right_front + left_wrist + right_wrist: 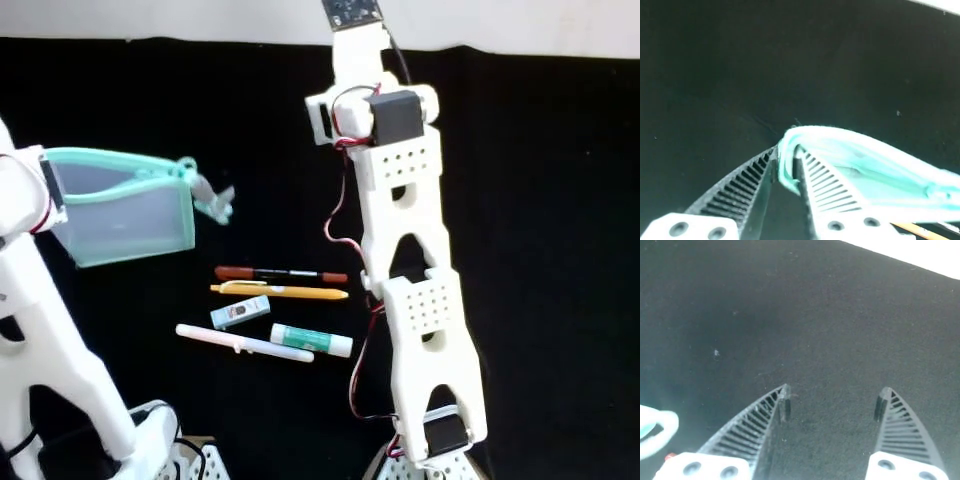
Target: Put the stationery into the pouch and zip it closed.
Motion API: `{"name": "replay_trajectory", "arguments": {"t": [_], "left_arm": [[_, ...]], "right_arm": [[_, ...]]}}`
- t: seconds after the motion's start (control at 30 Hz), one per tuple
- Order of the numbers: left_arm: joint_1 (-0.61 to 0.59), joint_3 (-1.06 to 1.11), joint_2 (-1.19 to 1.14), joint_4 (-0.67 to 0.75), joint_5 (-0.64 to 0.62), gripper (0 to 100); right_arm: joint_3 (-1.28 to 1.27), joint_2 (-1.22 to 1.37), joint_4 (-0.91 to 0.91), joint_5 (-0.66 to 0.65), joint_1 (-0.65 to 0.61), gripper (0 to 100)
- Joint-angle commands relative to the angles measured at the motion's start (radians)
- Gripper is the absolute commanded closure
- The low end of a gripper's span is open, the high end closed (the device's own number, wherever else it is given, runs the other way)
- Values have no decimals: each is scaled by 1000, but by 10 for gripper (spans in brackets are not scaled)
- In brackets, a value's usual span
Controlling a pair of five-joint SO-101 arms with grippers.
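At my left side, pouch [125,215] hangs clamped by its rim in my left gripper [787,162]: soft, light, floppy. Stationery [285,292] lies on table [560,220] nearby; thin, stiff, take mid-barrel. Right gripper [832,407] spread, empty.

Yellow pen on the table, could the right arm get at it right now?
Probably yes. The right gripper is open and empty, and nothing covers the yellow pen. The arm is stretched past it, though, and the red pen lies close alongside.

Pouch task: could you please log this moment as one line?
left claw: shut on pouch | right claw: open | stationery: on table, outside pouch
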State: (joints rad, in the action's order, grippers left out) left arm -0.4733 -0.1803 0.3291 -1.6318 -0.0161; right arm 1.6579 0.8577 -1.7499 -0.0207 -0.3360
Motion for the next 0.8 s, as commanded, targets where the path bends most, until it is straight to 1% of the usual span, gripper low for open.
{"name": "replay_trajectory", "arguments": {"t": [0.0, 0.13, 0.17, 0.23, 0.27, 0.5, 0.6, 0.77], "left_arm": [[-1, 22, -1, -2, 8, 902], [-1, 22, -1, -2, 8, 907], [-1, 22, -1, -2, 8, 924], [-1, 19, -1, -2, 8, 991], [-1, 19, -1, -2, 8, 996], [-1, 8, 2, 3, 3, 994], [-1, -42, 2, -2, -5, 994], [-1, -108, -7, 6, -115, 994]], "right_arm": [[107, -13, -4, 12, 12, 724], [107, -13, -4, 12, 12, 724], [107, -13, -4, 12, 12, 724], [107, -13, -4, 12, 12, 724], [107, -13, -4, 12, 12, 724], [107, -12, -4, 12, 12, 724], [107, -12, -4, 12, 12, 724], [105, -12, -5, 12, 12, 724]]}}
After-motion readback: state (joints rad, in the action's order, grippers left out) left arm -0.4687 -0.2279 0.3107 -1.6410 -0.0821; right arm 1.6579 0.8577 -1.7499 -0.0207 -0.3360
